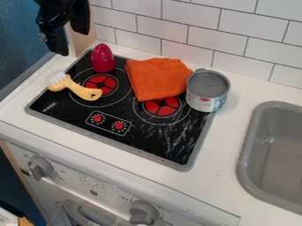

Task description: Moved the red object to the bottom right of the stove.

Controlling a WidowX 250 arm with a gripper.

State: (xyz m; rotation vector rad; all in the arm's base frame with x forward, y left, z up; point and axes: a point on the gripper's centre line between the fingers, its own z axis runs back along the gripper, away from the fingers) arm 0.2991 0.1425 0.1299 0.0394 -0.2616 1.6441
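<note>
Your gripper hangs open, so please take the red object, probably light, stiff and somewhat slippery, around its middle.

The stove is black with a grey rim, red burners inside thin white rings, and red dials. On the stove, the egg-shaped object is deep pinkish red, the brush pale yellow with white bristles, the cloth orange. Behind the stove, white tiles form a grey-lined brick pattern. Right of the stove, the sink is grey.
</note>
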